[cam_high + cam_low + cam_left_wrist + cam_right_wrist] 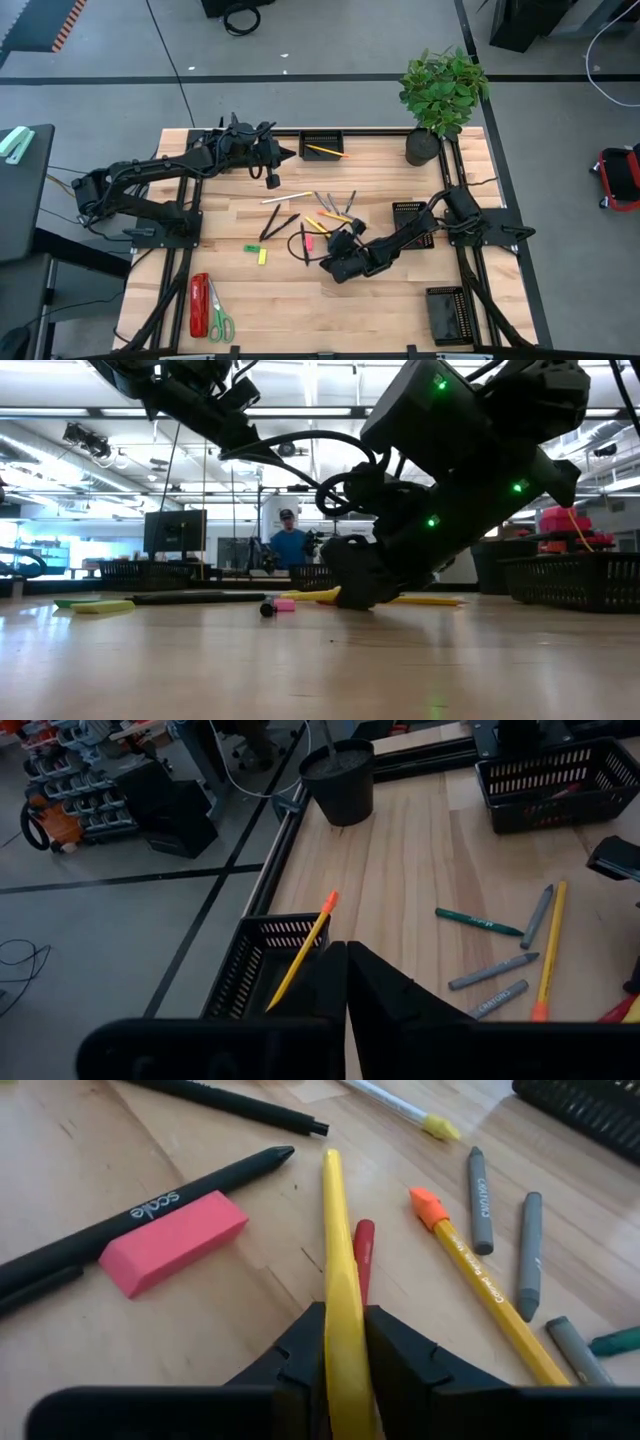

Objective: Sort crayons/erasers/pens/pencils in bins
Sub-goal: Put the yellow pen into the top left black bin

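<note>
My right gripper (343, 1320) is low over the table's middle (338, 243), shut on a long yellow pencil (335, 1230). Beside that pencil lie a red crayon (364, 1250), a pink eraser (172, 1240), black pens (150, 1210), a second pencil (480, 1280) and grey crayons (480, 1200). My left gripper (272, 180) hangs shut and empty above the table's far side (347, 980), near a black mesh bin (322, 143) that holds one pencil (300, 950). My right gripper pinches the yellow pencil's shaft (343, 1305) between its two fingers, slanting down from the near right. The pencil runs straight forward out of the fingers, along them. Its far tip (330, 1158) lies on the wood; the gripper hides its near end.
Two more bins stand at the right (410, 212) and near right (445, 312). Green (252, 248) and yellow (263, 256) erasers lie left of the pile. A red stapler (199, 303) and scissors (218, 318) sit near left, and a potted plant (440, 95) far right.
</note>
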Motion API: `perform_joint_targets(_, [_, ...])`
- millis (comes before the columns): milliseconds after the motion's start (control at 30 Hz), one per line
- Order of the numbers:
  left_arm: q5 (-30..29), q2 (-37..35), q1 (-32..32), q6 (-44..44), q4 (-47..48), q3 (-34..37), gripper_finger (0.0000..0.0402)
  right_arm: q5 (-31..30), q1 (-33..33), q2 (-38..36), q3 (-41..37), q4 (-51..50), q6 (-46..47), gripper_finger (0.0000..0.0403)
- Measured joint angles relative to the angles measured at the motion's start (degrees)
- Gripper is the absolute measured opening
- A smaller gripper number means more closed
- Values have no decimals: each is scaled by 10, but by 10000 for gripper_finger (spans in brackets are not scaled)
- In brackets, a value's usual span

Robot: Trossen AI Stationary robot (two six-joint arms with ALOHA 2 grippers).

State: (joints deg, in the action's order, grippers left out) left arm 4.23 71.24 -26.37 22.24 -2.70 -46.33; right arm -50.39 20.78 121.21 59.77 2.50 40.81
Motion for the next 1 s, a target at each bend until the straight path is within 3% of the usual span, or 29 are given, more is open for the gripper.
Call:
perform_joint_targets(133, [0, 0, 0, 0, 0, 0, 25, 1, 0, 0, 0, -7, -2, 51])
perform_joint_targets(400, [0, 0, 0, 0, 0, 0, 17, 0, 0, -6, -1, -19, -6, 61])
perform_joint_targets(1000, [0, 0, 0, -3, 12, 0, 18, -3, 0, -105, -3, -101, -29, 60])
